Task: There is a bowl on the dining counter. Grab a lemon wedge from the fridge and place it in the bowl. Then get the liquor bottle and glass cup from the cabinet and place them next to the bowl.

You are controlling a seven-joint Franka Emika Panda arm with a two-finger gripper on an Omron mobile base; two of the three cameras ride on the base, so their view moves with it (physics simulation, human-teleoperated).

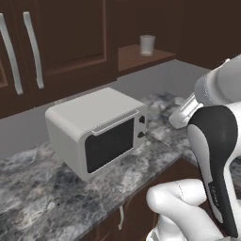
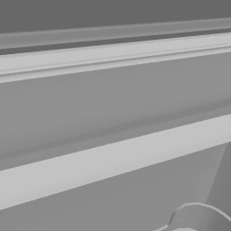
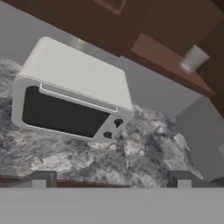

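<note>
My claw is spread wide, its two dark fingertips far apart at the bottom of the hand view, and there's nothing between them, nothing touched. It hangs in the air above the front edge of the marble table.

Straight ahead of the claw and a bit to one side sits a white microwave on the table, dark window and two small knobs facing me. From the left base view the same microwave stands at an angle, well apart from my arm.

Beyond the microwave, up and further back from the claw, there's an open wooden shelf among the dark cabinets, and on it stands the glass cup, upright. In the left base view the glass cup sits on that shelf, beside cabinet doors with long pale handles. The microwave lies low between my claw and the cup.

No labels or writing I can read anywhere.
</note>
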